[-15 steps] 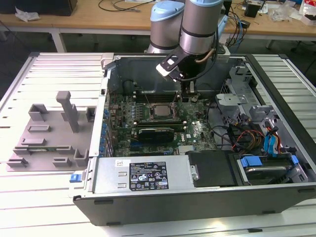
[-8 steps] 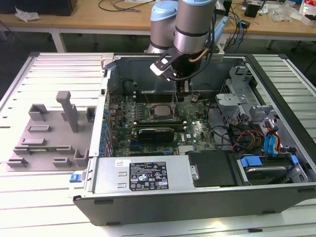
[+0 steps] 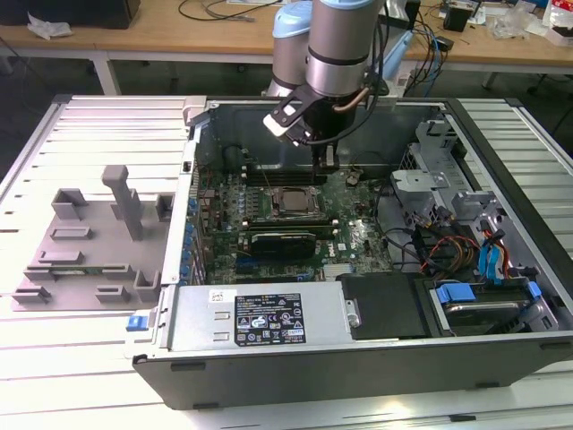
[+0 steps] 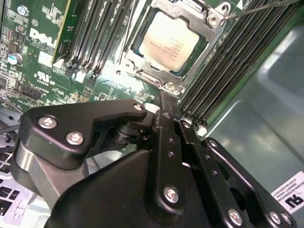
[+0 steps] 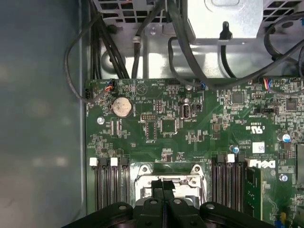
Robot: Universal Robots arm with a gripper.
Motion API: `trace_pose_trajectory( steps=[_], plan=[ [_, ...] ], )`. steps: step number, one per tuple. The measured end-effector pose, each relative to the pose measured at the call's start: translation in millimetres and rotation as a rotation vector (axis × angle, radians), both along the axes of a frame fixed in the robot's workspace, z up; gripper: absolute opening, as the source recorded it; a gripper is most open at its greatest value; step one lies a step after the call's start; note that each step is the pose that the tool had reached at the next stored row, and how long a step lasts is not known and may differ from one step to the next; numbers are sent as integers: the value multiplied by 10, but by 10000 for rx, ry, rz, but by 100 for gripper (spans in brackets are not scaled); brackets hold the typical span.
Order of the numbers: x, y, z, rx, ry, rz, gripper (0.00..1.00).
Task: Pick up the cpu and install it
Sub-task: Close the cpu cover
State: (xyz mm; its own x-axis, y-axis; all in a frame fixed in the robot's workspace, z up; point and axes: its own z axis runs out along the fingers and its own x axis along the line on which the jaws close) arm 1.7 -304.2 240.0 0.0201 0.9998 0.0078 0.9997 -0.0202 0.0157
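Second wrist view: jaws together, empty, near cpu (image 4: 171, 40) seated in socket frame (image 4: 209, 21)

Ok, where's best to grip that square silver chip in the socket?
Two opposite thin edges, from straight above: the flat square silver cpu lies level, face up. The grey metal bracket frames its rim, so those edges look blocked.

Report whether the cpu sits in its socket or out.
In: in the second wrist view the cpu lies flat within the socket frame, apart from the shut gripper.
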Motion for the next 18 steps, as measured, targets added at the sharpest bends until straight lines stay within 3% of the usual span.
trace_pose_trajectory(
  steps=[5,10,18],
  plan=[
    [-14,1,-3,0,0,-4,11],
    [-103,0,-23,0,0,-2,11],
    [-234,-62,-39,1,0,-3,11]
  ],
)
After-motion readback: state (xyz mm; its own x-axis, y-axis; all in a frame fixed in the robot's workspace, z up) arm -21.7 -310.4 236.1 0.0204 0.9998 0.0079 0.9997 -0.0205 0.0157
